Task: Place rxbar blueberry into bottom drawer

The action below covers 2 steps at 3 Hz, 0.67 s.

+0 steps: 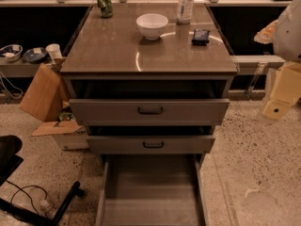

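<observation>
1. Hangs at the far right: the claw (275,108), beside the table (108,55) and above its top, well apart from everything on it. Cannot tell its state, released or clenched; shows no sign of holding the bar.
2. Further in, on the table near the middle of the right edge: the rxbar blueberry (201,36), lying flat, just right of the white bowl (152,25) and in front of the white bottle (186,3). Looks not yet picked up.
3. Lowest down: the bottom drawer (150,192), pulled out with a bare floor, ready to receive.
4. Progress, as a judgement: drawer opening done; reaching, grasping, carrying and dropping all left.
5. Edges: lies close to the table's right rim, on the claw's side, so likely a short approach. Crowded by bowl and bottle on the left and behind; green can (104,2) well apart at back left.
6. Room below: two upper drawers (150,110) jutting out over the bottom drawer's rear, so better to lower over its front part. Cardboard box (44,93) well clear on the left.
</observation>
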### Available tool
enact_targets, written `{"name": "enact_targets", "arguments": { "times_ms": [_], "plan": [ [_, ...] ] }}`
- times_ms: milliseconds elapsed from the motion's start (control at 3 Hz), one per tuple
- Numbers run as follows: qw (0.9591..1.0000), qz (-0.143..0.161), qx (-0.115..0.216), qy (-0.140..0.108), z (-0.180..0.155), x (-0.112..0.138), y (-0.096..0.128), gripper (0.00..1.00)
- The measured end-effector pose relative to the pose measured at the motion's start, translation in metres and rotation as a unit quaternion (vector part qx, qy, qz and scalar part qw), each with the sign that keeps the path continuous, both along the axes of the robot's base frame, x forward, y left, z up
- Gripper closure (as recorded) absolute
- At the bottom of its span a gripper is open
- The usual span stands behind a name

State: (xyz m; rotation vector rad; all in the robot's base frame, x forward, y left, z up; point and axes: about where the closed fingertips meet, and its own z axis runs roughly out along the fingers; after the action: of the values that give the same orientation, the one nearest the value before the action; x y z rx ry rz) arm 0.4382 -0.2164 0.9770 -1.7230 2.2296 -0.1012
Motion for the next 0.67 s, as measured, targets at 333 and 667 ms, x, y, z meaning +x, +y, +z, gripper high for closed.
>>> {"name": "enact_targets", "arguments": {
  "times_ms": [333, 667],
  "plan": [
    [1.0, 0.0, 0.0, 0.0, 0.0, 0.0, 0.0, 0.0],
    [0.9997, -0.001, 0.005, -0.022, -0.002, 0.019, 0.004, 0.0]
  ]
}}
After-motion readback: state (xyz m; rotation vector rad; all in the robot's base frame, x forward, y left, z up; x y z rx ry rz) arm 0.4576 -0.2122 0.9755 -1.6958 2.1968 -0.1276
